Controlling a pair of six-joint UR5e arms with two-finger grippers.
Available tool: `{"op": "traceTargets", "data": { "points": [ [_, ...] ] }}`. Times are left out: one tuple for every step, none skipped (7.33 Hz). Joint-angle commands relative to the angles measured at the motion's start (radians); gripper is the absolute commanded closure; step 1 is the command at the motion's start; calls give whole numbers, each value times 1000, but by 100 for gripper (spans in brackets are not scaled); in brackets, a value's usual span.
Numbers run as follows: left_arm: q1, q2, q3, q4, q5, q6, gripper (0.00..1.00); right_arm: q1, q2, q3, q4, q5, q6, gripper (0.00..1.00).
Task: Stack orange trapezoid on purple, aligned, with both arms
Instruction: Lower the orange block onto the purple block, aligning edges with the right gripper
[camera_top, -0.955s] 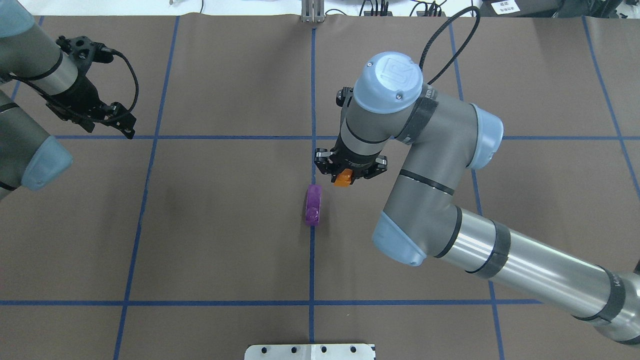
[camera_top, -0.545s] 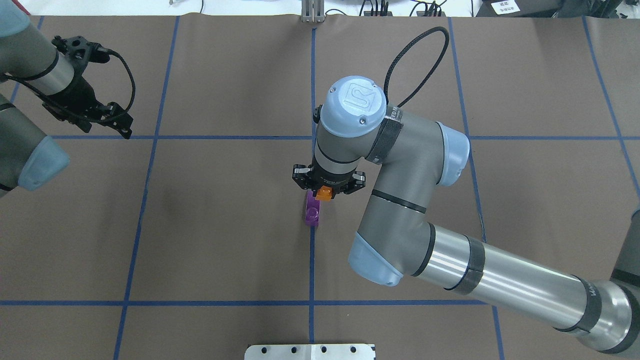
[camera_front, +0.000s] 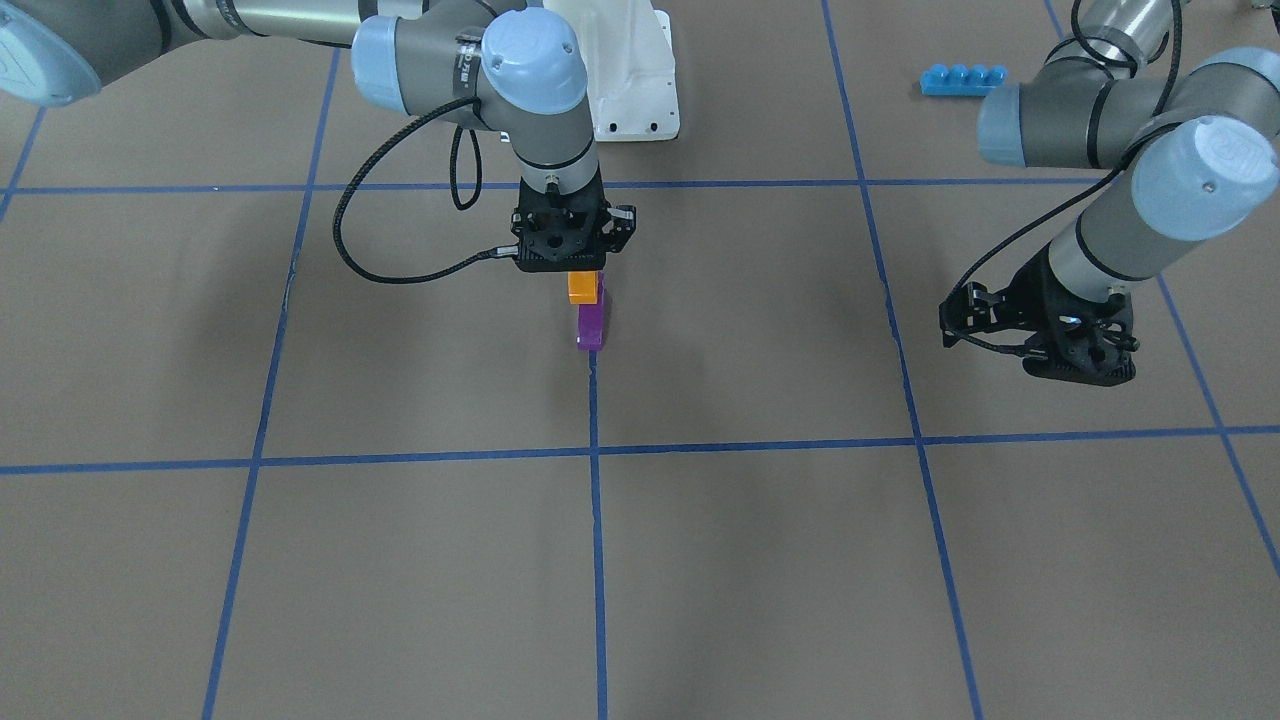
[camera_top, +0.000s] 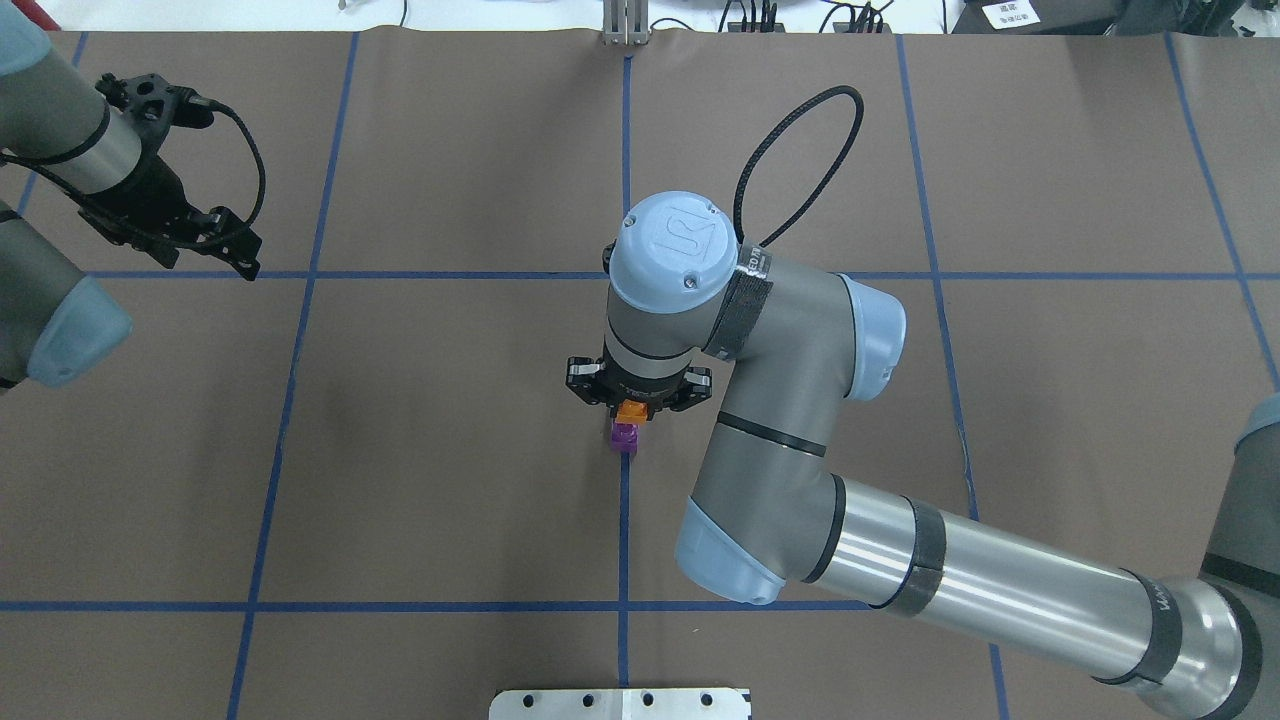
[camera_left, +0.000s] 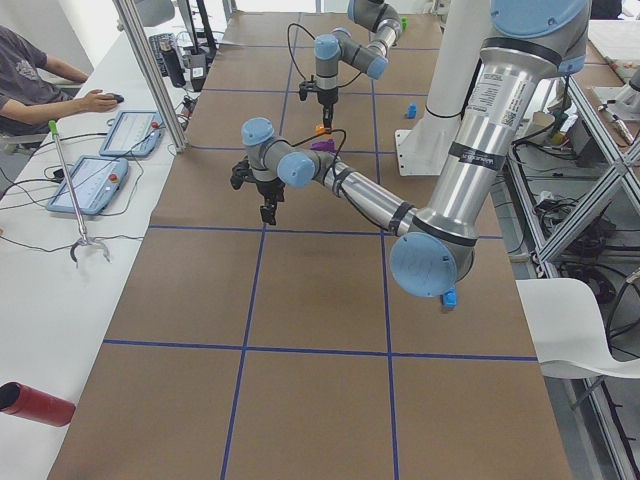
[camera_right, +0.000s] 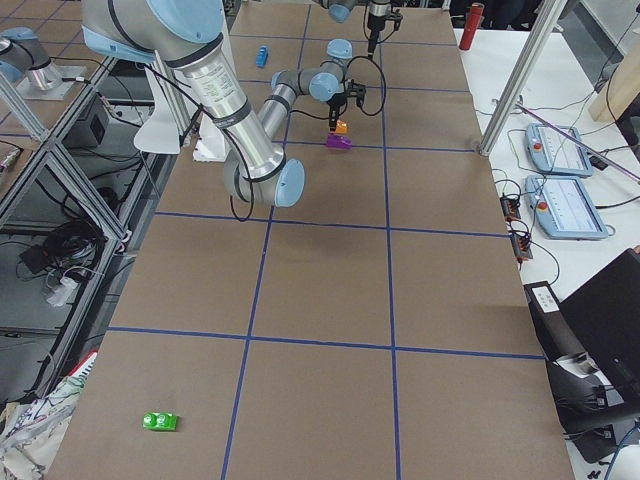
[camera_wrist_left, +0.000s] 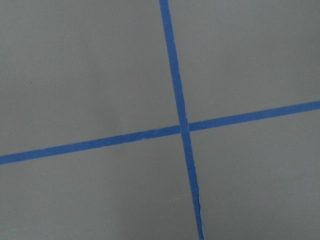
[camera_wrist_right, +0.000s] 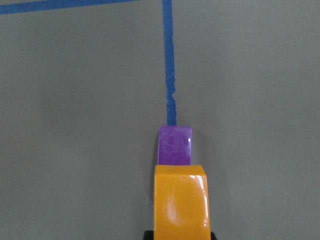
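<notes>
Trapezoid (camera_front: 583, 287), orange, between right jaws, above purple (camera_front: 591, 326)

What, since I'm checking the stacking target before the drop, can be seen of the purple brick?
The purple brick is small, glossy and plastic-looking, with smooth faces that catch highlights. It lies on the brown table, on a blue tape line near the middle. The orange trapezoid, clamped in the right gripper, hangs over one end and hides that part from above. No stud shows on the part left uncovered. Whether the two bricks touch cannot be told.
</notes>
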Motion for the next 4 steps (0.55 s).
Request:
{"op": "traceTargets", "data": {
  "points": [
    [1, 1, -6, 1, 0, 0, 0, -10, 12, -27, -2, -6, -11, 100],
    [1, 1, -7, 1, 0, 0, 0, -16, 12, -27, -2, -6, -11, 100],
    [1, 1, -7, 1, -2, -2, 0, -19, 10, -27, -2, -6, -11, 100],
    [1, 1, -8, 1, -2, 0, 0, -21, 9, -27, -4, -7, -11, 100]
  ]
}}
